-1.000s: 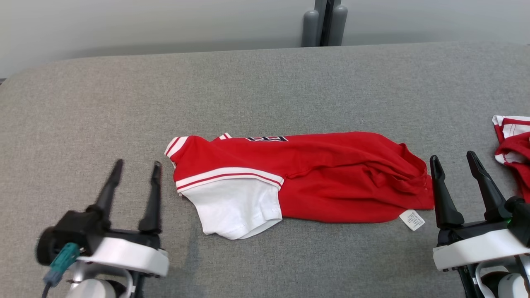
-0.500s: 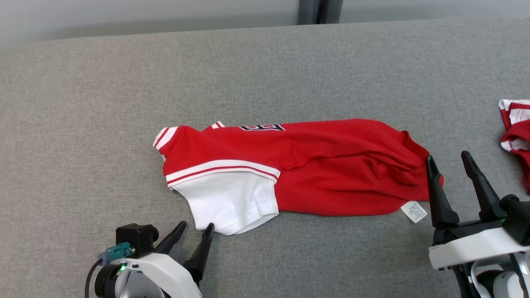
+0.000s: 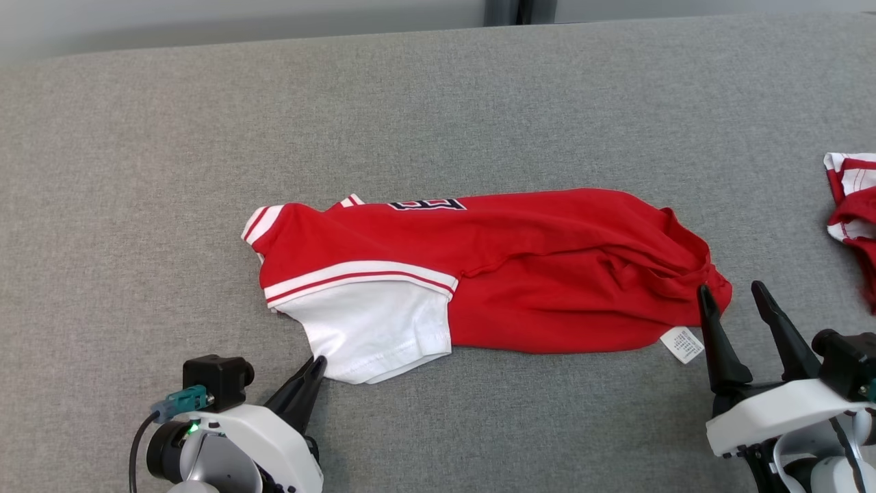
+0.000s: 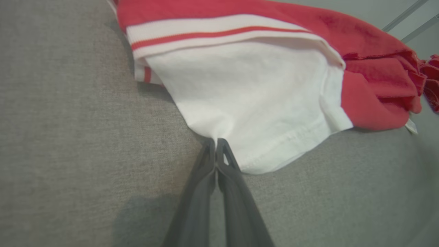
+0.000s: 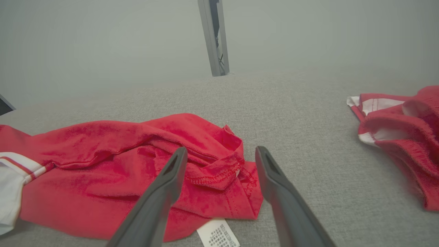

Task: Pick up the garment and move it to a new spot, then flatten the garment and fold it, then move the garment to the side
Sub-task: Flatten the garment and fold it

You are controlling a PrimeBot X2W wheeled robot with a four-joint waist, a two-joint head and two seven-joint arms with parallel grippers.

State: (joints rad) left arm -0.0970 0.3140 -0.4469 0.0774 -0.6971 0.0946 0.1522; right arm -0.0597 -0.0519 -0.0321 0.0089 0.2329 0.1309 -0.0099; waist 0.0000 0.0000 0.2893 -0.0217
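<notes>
Grey woven surface (image 3: 438, 103) carries the garment (image 3: 547, 274) near its middle, with the long axis running from left to right. My left gripper (image 3: 318, 361) is clenched on the near edge of the white sleeve (image 3: 376, 329) at the garment's left end, both fingers pressed together over the fabric. My right gripper (image 3: 729, 291) stands released, its fingers spread at the red hem on the right end, just beside the white label (image 3: 682, 344). So each arm has its own end, and I judge the right jaws must close before any lift. A second red garment (image 3: 848, 198) lies at the far right, well apart
</notes>
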